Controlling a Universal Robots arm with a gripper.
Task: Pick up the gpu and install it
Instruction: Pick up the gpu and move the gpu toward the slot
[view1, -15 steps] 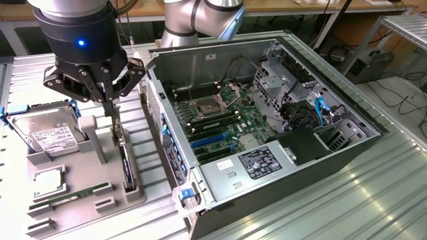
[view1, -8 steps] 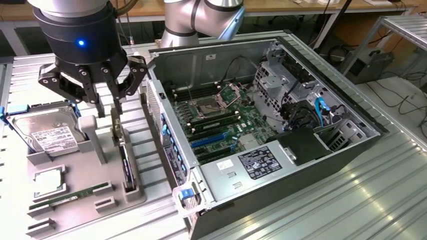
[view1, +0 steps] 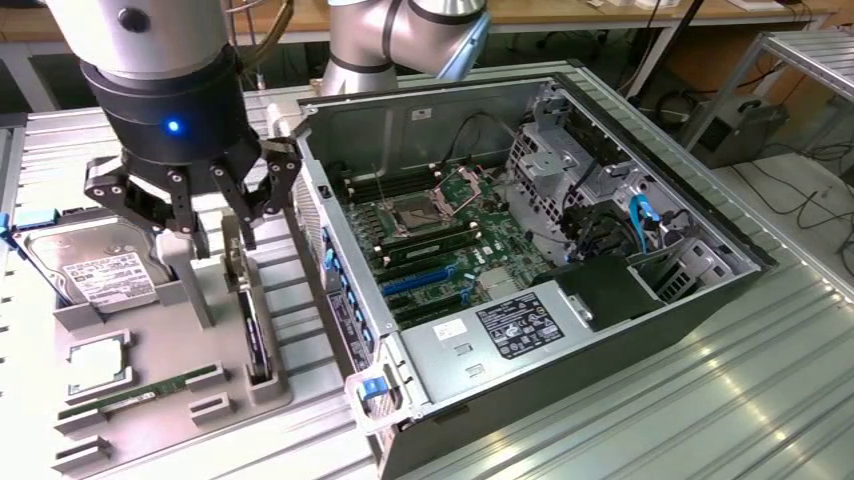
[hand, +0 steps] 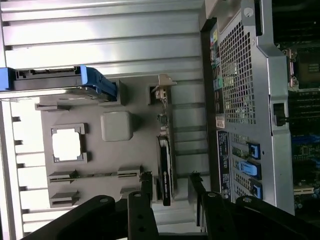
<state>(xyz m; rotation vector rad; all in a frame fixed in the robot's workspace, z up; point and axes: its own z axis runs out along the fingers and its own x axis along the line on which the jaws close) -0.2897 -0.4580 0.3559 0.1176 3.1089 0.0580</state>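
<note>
My black two-fingered gripper (view1: 214, 222) hangs above the gpu (view1: 251, 325), a thin black circuit card standing on edge in the grey slotted plastic tray (view1: 160, 330). The jaws are part open and hold nothing. In the wrist view a gap shows between the card and each finger. The open black computer case (view1: 534, 250) stands just beside the tray. Both sit on a ribbed metal table (view1: 694, 400).

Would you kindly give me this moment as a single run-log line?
gripper: part open, above gpu | gpu: on edge in tray, not held | computer case: open
</note>
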